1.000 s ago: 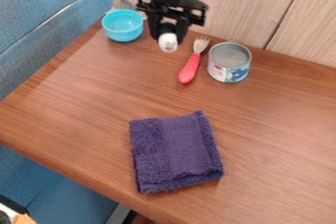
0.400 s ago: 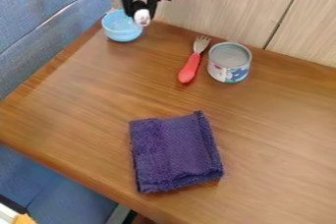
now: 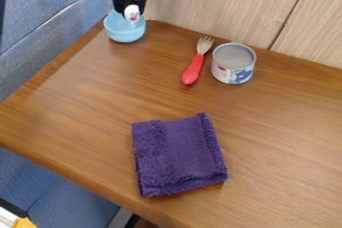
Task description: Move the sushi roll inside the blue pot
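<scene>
The black gripper [image 3: 131, 11] hangs over the blue pot at the table's upper left corner, shut on the sushi roll. The sushi roll [image 3: 131, 13], with its white end facing the camera, is held above the pot's opening and overlaps its back part in this view. The blue pot [image 3: 125, 33] is a small light blue bowl, standing upright; part of its inside and back rim is hidden behind the gripper and the roll.
A fork with a red handle [image 3: 193, 69] lies right of the pot, beside an open tin can [image 3: 234, 63]. A folded purple cloth [image 3: 179, 155] lies on the wooden table [image 3: 80, 107]. A wood-panel wall [image 3: 227, 2] rises behind the table.
The gripper has moved left with the sushi roll in it, from beside the fork to over the blue pot. The pot, fork, can and cloth have stayed where they were.
</scene>
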Action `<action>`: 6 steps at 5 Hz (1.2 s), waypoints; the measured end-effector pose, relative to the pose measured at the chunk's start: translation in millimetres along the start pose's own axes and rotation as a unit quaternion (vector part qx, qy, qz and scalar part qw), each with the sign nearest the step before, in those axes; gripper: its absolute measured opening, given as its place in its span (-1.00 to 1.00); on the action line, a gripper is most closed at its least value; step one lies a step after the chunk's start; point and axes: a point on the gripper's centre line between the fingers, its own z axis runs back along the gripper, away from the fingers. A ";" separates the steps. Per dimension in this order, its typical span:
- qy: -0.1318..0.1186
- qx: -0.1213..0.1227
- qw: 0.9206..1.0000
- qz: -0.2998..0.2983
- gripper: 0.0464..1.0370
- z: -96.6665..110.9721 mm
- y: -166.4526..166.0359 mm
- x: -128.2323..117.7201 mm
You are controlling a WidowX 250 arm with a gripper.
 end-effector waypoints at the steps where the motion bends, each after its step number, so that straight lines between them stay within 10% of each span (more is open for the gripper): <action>1: 0.014 0.003 1.000 0.003 0.02 -6.6 1.3 -3.7; 3: 0.030 -0.007 1.000 0.004 0.14 -19.4 2.3 -6.8; 4: 0.043 -0.012 0.999 -0.007 0.72 -24.1 -0.1 -9.8; 6: 0.046 -0.012 0.999 -0.010 0.95 -25.8 -0.5 -11.1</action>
